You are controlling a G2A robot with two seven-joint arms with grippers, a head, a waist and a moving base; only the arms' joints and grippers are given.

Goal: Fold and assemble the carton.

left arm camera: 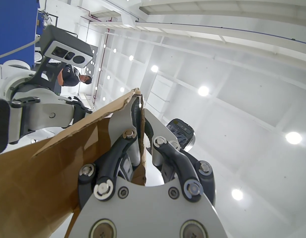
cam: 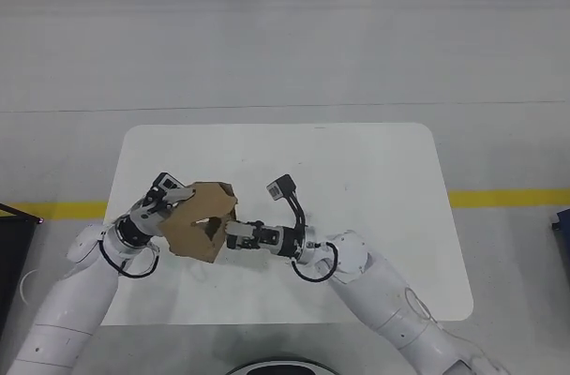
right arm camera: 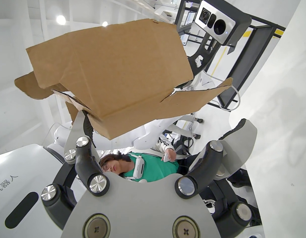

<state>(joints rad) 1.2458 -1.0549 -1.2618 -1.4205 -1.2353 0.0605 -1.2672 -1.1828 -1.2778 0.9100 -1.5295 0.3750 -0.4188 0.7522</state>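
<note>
Brown corrugated cardboard carton (cam: 202, 221), half-formed, held aloft over the left half of the white table (cam: 379, 187). Left gripper (cam: 177, 194) pinches its far-left flap. The right gripper (cam: 232, 232), fingers spread, meets the opposite side and is probably freer to press the next fold.

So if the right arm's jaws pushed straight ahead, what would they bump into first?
The carton, probably: it hangs directly ahead of the jaws, a corner beside one finger, though depth is unclear.

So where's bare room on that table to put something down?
The table is bare right of the right arm and along the far strip behind the carton. Crowded front-left, where the left pincer and right pincer meet it.
</note>
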